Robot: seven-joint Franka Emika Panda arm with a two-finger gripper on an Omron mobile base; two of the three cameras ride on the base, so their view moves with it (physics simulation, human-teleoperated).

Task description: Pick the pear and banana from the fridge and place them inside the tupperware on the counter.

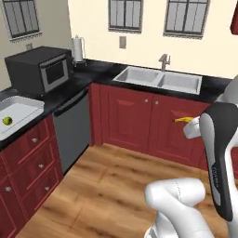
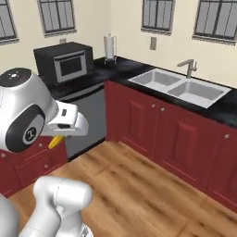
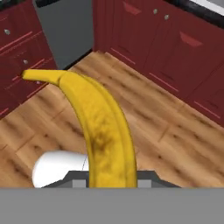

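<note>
My gripper (image 1: 190,122) is shut on the banana (image 3: 101,127), a curved yellow fruit with brown speckles. It hangs in mid-air above the wooden floor. The banana's tip (image 1: 182,120) pokes out to the left of the hand, in front of the red cabinets. It also shows below the hand (image 2: 55,141). The pear (image 1: 7,121), small and yellow-green, lies inside the pale tupperware (image 1: 23,111) on the black counter (image 1: 69,86) at the far left. The fridge is out of view.
A black microwave (image 1: 39,69) stands on the counter behind the tupperware, with a paper towel roll (image 1: 77,49) beside it. A double sink (image 1: 158,79) sits further right. Below are a grey dishwasher (image 1: 72,128) and red drawers (image 1: 32,162).
</note>
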